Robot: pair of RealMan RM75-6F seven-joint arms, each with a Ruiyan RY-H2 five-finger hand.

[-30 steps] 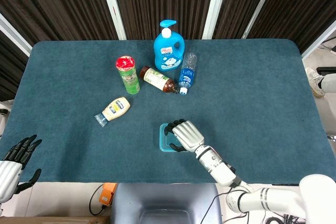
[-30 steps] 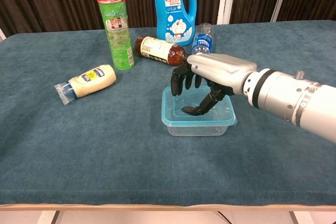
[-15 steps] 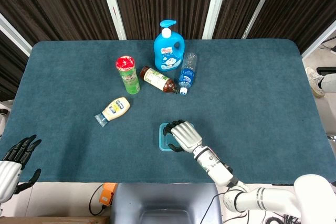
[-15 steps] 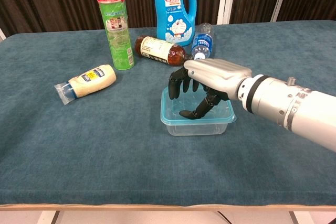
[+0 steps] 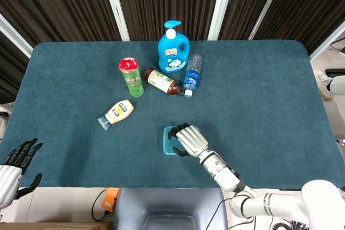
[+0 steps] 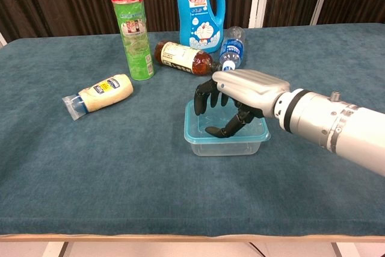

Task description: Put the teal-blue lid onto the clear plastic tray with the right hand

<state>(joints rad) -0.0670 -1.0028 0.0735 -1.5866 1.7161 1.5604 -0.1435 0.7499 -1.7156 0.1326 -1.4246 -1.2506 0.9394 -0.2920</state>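
1. Right hand (image 6: pixel 240 97) has barely moved since 1.0 s ago; tray (image 6: pixel 198 142) has stayed in place.
2. Right hand now sits over the tray, fingers (image 6: pixel 224 129) curled down, tips on the lid (image 6: pixel 194 126). Cannot tell if it is gripping or only touching.
3. Lid lies flat on the tray, near the counter (image 5: pixel 259 95) front edge at 6 o'clock.
4. Left hand (image 5: pixel 13 165) at 8 o'clock off the counter, fingers spread, holding nothing.
5. At 12 o'clock: detergent (image 5: pixel 172 49), can (image 5: pixel 131 76), two bottles lying down (image 5: pixel 161 82) (image 5: pixel 192 75). Mayo (image 5: pixel 117 113) at 10 o'clock.
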